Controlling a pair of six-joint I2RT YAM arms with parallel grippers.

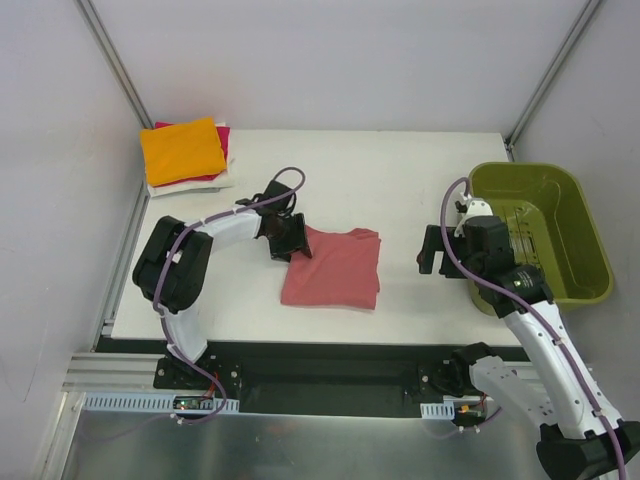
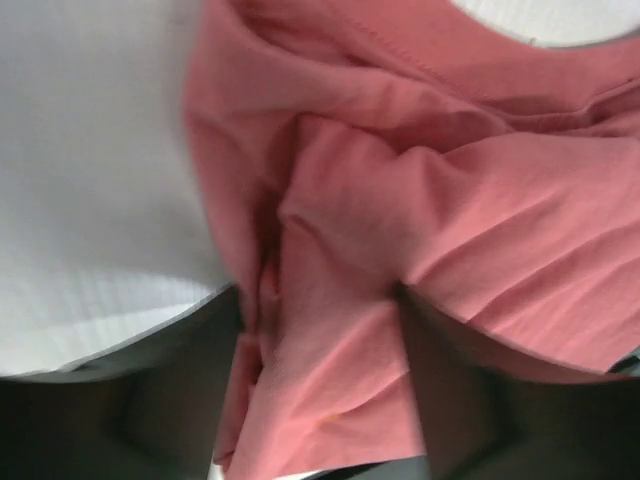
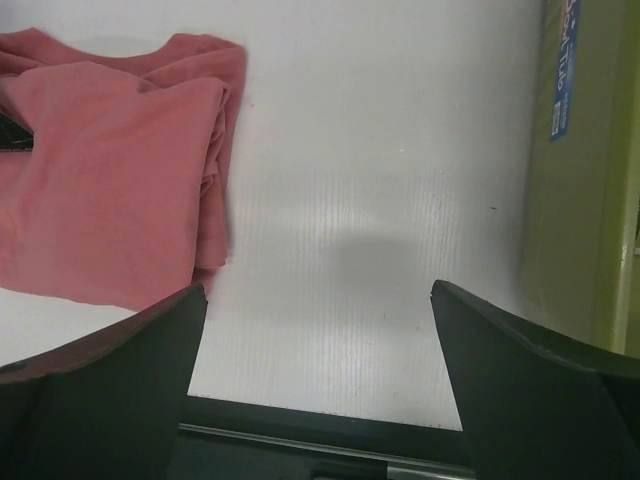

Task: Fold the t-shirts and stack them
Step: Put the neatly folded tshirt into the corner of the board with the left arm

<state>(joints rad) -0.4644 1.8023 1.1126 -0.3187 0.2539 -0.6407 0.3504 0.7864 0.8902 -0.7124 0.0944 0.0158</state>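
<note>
one salmon shirt (image 1: 338,270) lies collar away; left gripper (image 2: 320,295) straddles its edge, grip unclear; right gripper (image 3: 318,290) gapes.

Orange t-shirt (image 1: 182,150) hides most of the magenta t-shirt (image 1: 224,138) and white t-shirt (image 1: 165,187); left end effector (image 1: 292,248) covers salmon t-shirt's (image 1: 335,270) corner.

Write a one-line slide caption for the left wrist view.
Left gripper straddles a bunched fold of the salmon-red cloth t-shirt on the white table.
</note>
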